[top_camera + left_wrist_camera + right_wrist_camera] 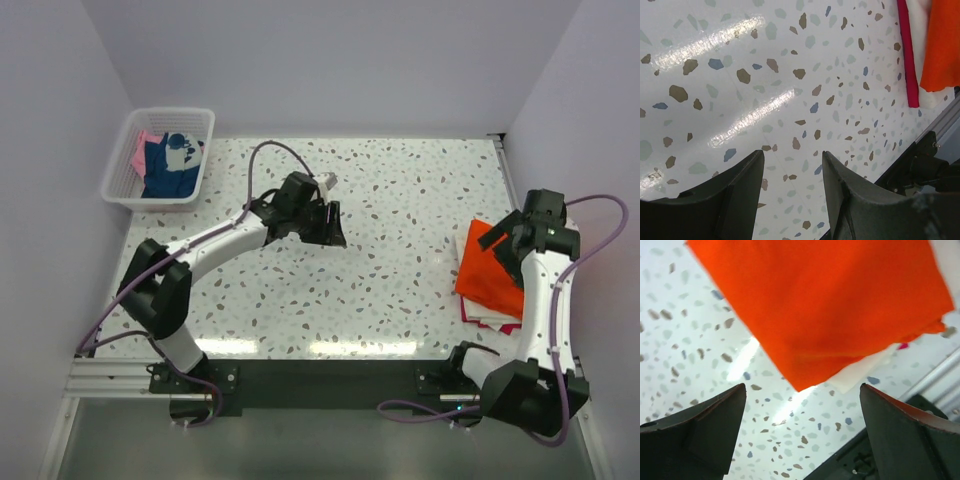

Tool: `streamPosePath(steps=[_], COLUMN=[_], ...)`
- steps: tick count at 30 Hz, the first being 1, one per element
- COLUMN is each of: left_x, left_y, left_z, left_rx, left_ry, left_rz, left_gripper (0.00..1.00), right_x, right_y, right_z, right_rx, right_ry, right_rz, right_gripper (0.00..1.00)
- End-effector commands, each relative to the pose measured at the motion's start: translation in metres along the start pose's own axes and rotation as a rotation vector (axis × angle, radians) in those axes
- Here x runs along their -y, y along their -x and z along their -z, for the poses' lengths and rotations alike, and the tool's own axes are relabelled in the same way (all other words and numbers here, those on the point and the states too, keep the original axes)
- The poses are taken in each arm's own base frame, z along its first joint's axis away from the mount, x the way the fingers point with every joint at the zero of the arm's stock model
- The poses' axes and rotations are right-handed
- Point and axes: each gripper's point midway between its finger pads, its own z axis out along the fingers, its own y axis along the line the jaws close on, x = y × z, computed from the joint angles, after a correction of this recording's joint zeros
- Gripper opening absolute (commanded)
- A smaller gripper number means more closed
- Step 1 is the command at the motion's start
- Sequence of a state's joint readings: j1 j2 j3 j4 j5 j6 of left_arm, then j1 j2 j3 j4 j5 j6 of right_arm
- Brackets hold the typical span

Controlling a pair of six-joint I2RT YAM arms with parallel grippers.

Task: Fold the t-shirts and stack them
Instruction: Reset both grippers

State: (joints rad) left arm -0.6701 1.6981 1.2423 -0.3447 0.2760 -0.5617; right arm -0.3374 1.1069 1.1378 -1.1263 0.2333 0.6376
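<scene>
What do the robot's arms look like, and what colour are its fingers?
The left arm and right arm are smooth white tubes joined by chunky black joints. Thin purple cables loop off both. The left gripper and right gripper each have two broad, dark, wedge-shaped fingers.

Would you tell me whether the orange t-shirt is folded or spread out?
Folded: the orange t-shirt lies as a compact rectangle, with a cream t-shirt and a red t-shirt peeking out beneath.

Left arm (220,243) and right arm (545,300): white shells, black joints, looping purple cables (272,144). Left gripper (792,155) and right gripper (802,386) are matte black, with wedge-shaped fingers (735,200).
</scene>
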Motion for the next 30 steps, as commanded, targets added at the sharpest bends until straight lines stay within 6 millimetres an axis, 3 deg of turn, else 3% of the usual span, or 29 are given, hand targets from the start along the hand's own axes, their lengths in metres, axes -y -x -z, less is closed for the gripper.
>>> streamPosePath(steps=[1,3,6,7,9,11,12,16,18,19,21,24,26,30], left_x=[0.009,0.005,-0.005,-0.014,-0.026,-0.047,-0.056,-0.095,-0.102,-0.107,-0.109,-0.116,-0.12,-0.12], left_y=[0.021,0.024,0.029,0.033,0.031,0.031,0.031,0.027,0.022,0.021,0.019,0.015,0.009,0.006], left_z=[0.022,0.029,0.044,0.05,0.064,0.084,0.091,0.127,0.141,0.147,0.156,0.162,0.162,0.157], left_rx=[0.102,0.119,0.152,0.174,0.202,0.249,0.265,0.336,0.358,0.373,0.397,0.421,0.421,0.419], left_ry=[-0.022,-0.014,0.013,0.041,0.078,0.132,0.161,0.298,0.348,0.379,0.4,0.436,0.445,0.426], left_rz=[-0.058,-0.055,-0.049,-0.052,-0.061,-0.047,-0.05,-0.041,-0.051,-0.055,-0.057,-0.056,-0.055,-0.056], left_gripper=[0.55,0.56,0.56,0.56,0.56,0.57,0.57,0.61,0.62,0.62,0.63,0.63,0.63,0.64], right_x=[-0.056,-0.07,-0.106,-0.131,-0.161,-0.175,-0.192,-0.22,-0.233,-0.242,-0.247,-0.257,-0.256,-0.256], right_y=[0.002,-0.002,-0.023,-0.04,-0.065,-0.086,-0.101,-0.145,-0.18,-0.186,-0.211,-0.232,-0.241,-0.239], right_z=[0.007,0.005,0.014,0.025,0.038,0.043,0.055,0.067,0.067,0.074,0.078,0.077,0.074,0.076], right_rx=[0.052,0.063,0.089,0.098,0.112,0.11,0.117,0.115,0.086,0.09,0.08,0.058,0.031,0.042], right_ry=[0.291,0.305,0.345,0.421,0.536,0.606,0.68,0.747,0.761,0.775,0.777,0.805,0.819,0.835], right_rz=[0.106,0.143,0.275,0.335,0.395,0.44,0.472,0.591,0.689,0.71,0.787,0.829,0.843,0.844], right_gripper=[0.99,0.99,0.99,0.99,0.98,0.99,0.99,0.99,0.99,0.99,0.99,0.99,0.99,0.99])
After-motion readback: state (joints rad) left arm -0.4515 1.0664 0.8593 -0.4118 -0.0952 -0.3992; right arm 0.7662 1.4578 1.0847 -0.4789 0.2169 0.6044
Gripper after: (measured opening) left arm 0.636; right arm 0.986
